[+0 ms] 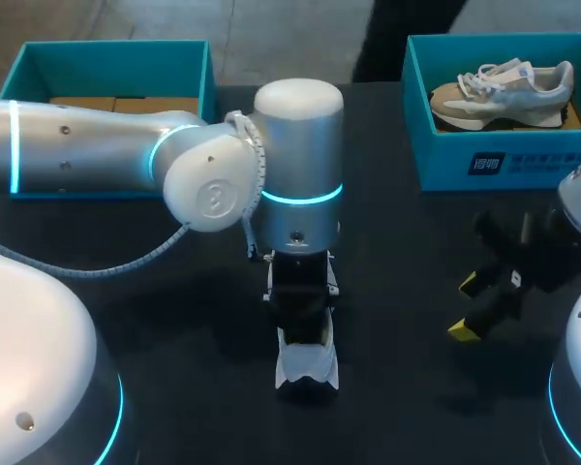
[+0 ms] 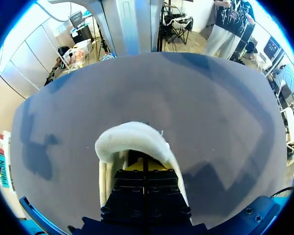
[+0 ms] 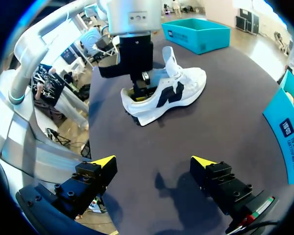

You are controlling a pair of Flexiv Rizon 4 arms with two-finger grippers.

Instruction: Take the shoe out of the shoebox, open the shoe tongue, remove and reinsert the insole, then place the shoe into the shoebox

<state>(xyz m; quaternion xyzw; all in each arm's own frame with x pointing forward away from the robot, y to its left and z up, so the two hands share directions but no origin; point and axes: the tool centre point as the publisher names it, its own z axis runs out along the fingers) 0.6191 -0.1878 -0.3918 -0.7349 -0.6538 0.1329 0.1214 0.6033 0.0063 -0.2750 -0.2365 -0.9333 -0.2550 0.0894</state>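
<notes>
Reaching straight down from above, the L gripper (image 3: 141, 92) sits w/ its tips inside the heel opening of the white sneaker (image 3: 179, 88). That's the only way in to the insole, so the vertical approach makes sense. Its 2 fingers look drawn together. Whether they pinch the insole can't be told, as the heel collar (image 2: 132, 139) wraps round them and hides what's below. No insole shows in any view.

The sneaker stands on its sole near the middle of the dark table (image 3: 225, 117), well apart from both boxes. The tongue (image 3: 169, 56) sticks up tall and the throat looks spread. So it's prob. out of the box w/ the tongue opened, and the insole step is in hand.

The R gripper (image 3: 153, 164) hangs over bare table beside the sneaker, not touching it, fingers wide apart and holding nothing. It looks parked to watch, or to pin the sneaker if needed. Nothing steadies the sneaker now, so an upward tug could lift the whole thing, not just the insole.

At the table's far L, 1 teal shoebox (image 1: 116, 53) shows only its cardboard floor, likely the return spot. A 2nd teal shoebox (image 1: 504, 160) at far R holds a grey-and-tan sneaker (image 1: 504, 92), untouched.
</notes>
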